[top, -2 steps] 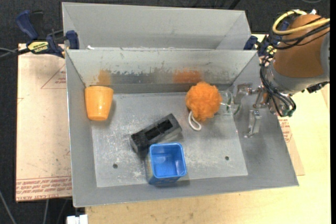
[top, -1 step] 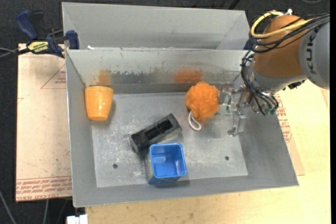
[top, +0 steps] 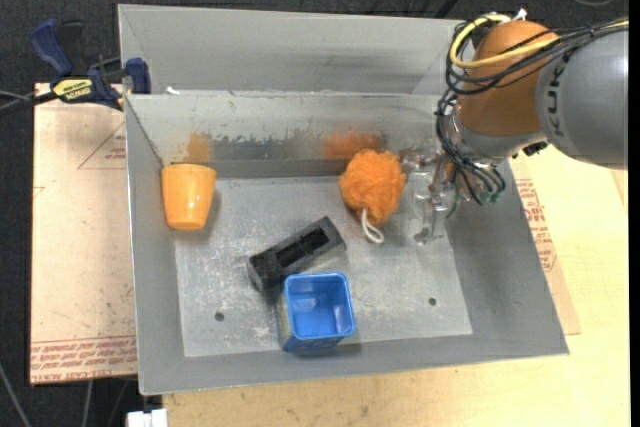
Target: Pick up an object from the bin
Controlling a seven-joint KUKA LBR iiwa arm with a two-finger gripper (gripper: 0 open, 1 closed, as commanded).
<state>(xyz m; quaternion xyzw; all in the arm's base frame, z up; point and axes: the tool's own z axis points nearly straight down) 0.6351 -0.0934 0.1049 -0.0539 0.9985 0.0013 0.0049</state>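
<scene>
My gripper (top: 430, 215) hangs low over the right part of the bin floor, fingers pointing down, with nothing seen between them. Just to its left lies an orange fuzzy ball (top: 371, 182) with a white cord loop trailing toward the fingers; the gripper stands beside it, a small gap apart. Further left and nearer the front, a black rectangular block (top: 294, 254) lies slantwise, and a blue square cup (top: 318, 312) rests against its front end.
An orange plastic cup (top: 188, 195) stands at the left near the back wall. The arm with its orange cover and cables comes in over the bin's right rim. Bare floor lies under and in front of the gripper.
</scene>
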